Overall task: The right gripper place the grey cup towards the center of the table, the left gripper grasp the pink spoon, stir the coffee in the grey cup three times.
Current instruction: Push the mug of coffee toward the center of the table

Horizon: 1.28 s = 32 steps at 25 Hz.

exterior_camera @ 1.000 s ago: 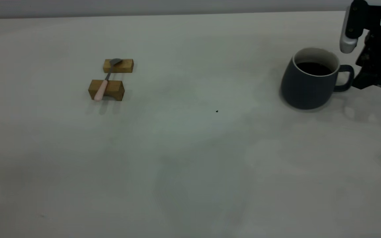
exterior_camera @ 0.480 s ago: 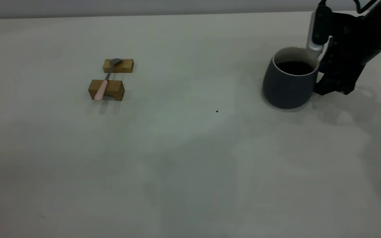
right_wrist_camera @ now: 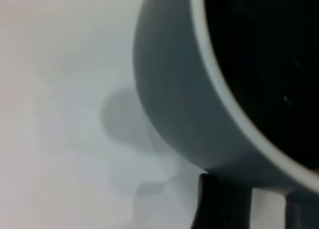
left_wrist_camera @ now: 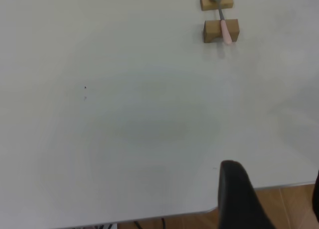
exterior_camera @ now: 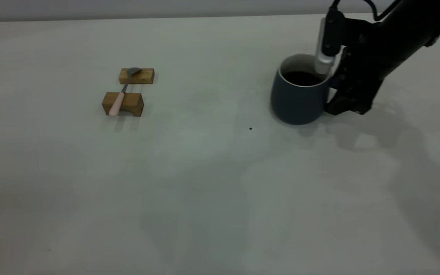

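While open at the handle at 3 o'clock of the cup, right gripper nearer; table centre toward 9 o'clock; left gripper part open

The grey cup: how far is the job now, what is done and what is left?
Nothing is finished yet. In hand: the right gripper is at the grey cup, right of the table centre, coffee inside. Left: the pink spoon lies untouched on two wooden blocks; the left gripper is far off; no stirring.
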Available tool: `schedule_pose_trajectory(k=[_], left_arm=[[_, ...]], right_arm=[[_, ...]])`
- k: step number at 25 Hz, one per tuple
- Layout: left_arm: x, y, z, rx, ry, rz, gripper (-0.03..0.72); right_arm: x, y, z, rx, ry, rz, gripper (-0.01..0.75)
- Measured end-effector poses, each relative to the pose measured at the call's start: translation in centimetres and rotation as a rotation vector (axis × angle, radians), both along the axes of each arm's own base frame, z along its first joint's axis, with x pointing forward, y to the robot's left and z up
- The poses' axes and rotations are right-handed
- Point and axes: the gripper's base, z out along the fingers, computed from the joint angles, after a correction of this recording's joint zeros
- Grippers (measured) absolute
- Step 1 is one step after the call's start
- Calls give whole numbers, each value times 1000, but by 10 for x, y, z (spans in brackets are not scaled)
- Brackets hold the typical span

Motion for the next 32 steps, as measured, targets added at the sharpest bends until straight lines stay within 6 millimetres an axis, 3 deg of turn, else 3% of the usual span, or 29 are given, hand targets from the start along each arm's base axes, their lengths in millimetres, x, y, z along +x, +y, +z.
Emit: schedule_pose_trajectory(k=[7,17,21,25,28,32], left_arm=[[0,0,0,0,0,0,436],[0,0,0,0,0,0,436],[0,0,0,0,0,0,436],[0,0,0,0,0,0,436],[0,0,0,0,0,0,436],[0,0,0,0,0,0,436]], right_arm=[[-6,29,1,39,6,-1,570],[4,79,12,116,-40,53,570],[0,89,13,133,-28,79,570],[0,89,14,153,-10,54,570],[0,77,23,191,20,-33,570],[-12,54,57,295,99,-202,570]])
